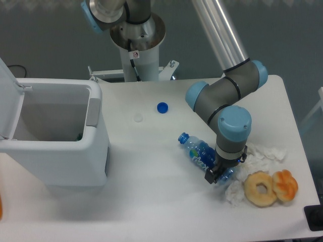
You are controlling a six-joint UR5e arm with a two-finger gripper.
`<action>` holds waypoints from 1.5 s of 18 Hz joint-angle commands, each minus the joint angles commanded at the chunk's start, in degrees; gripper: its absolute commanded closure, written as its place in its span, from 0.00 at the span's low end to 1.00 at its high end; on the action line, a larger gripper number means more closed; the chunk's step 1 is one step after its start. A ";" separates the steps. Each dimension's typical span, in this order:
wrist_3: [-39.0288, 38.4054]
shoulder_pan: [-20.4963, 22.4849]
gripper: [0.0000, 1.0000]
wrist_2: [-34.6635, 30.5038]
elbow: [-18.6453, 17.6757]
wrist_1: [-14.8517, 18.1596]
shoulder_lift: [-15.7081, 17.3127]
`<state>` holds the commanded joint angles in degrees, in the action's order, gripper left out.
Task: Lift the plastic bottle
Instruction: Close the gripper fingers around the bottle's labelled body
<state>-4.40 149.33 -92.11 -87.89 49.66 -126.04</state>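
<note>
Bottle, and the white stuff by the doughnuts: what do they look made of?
Bottle: looks like clear, glossy thin plastic, since the table shows through its body; blue label, blue cap, probably harder plastic. The gripper sits over its base end. White stuff: matte, crumpled, with ragged edges, so likely tissue or paper napkin, though thin cloth cannot be ruled out. Doughnuts rest beside it.

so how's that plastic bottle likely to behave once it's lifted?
The plastic bottle looks clear and thin-walled, so probably light and may crush slightly. The pincer sits near its base end, so the capped end may droop. Lying on its side, it could roll if nudged.
</note>
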 joint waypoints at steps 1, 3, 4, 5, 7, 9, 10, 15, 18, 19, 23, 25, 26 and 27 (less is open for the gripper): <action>0.00 0.00 0.00 0.00 0.00 0.00 0.00; 0.09 -0.09 0.00 0.00 0.00 0.00 -0.35; 0.18 -0.09 0.00 0.00 0.00 -0.09 -0.35; 0.26 -0.09 0.00 0.00 0.09 -0.09 -0.35; 0.26 -0.09 0.00 0.00 0.17 -0.09 -0.35; 0.26 -0.09 0.00 0.00 0.26 -0.09 -0.35; 0.26 -0.09 0.00 0.00 0.26 -0.09 -0.44; 0.35 -0.09 0.06 0.00 0.26 -0.09 -0.35; 0.35 -0.09 0.07 0.00 0.26 -0.09 -0.44; 0.35 -0.09 0.07 0.00 0.26 -0.09 -0.53; 0.35 -0.18 0.10 0.00 0.35 -0.18 -0.70; 0.35 -0.18 0.11 0.00 0.53 -0.18 -0.70; 0.35 -0.18 0.11 0.00 0.53 -0.09 -0.70; 0.35 -0.18 0.12 0.00 0.53 -0.17 -0.70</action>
<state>-4.04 149.15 -92.11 -87.36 49.48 -126.74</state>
